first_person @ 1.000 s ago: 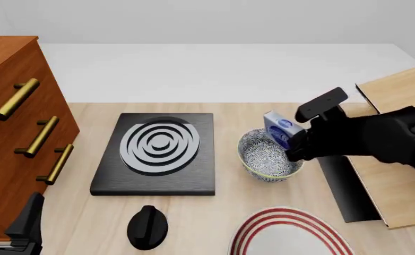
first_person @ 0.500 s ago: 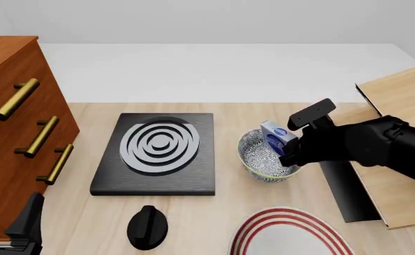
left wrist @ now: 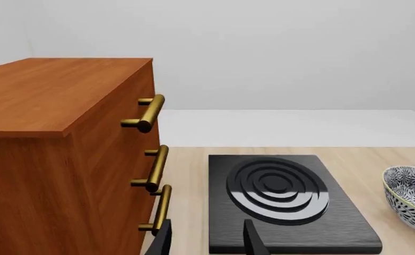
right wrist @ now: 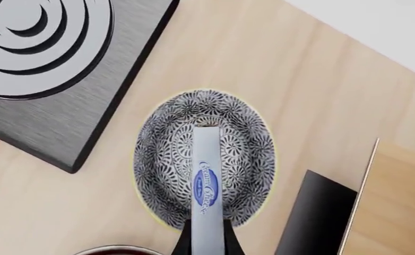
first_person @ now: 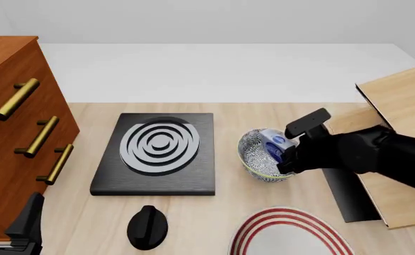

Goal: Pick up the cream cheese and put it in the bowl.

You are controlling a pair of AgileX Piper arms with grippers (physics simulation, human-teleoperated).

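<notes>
The cream cheese (first_person: 275, 143) is a light grey-white box with a blue round logo, held on edge inside the bowl (first_person: 256, 157). The bowl is deep, with a grey-and-white floral pattern and a pale yellowish rim. My right gripper (first_person: 284, 153) is shut on the cream cheese, low over the bowl's right side. In the right wrist view the cream cheese (right wrist: 205, 180) stands edge-on between the fingertips (right wrist: 232, 244) over the bowl (right wrist: 163, 159). My left gripper (first_person: 9, 218) is open and empty at the front left, beside the drawer cabinet. The bowl (left wrist: 409, 196) also shows in the left wrist view.
A black stove plate with grey rings (first_person: 158, 151) lies left of the bowl. A black knob (first_person: 147, 227) sits in front of it. A white plate with red rings (first_person: 289, 236) lies at the front. A wooden drawer cabinet (first_person: 16, 122) stands left. A wooden board with a black edge (first_person: 398, 159) lies right.
My right gripper has come down and slightly left with the cream cheese. The box has gone from above the bowl's rim to down inside the bowl. The left arm has not moved.
</notes>
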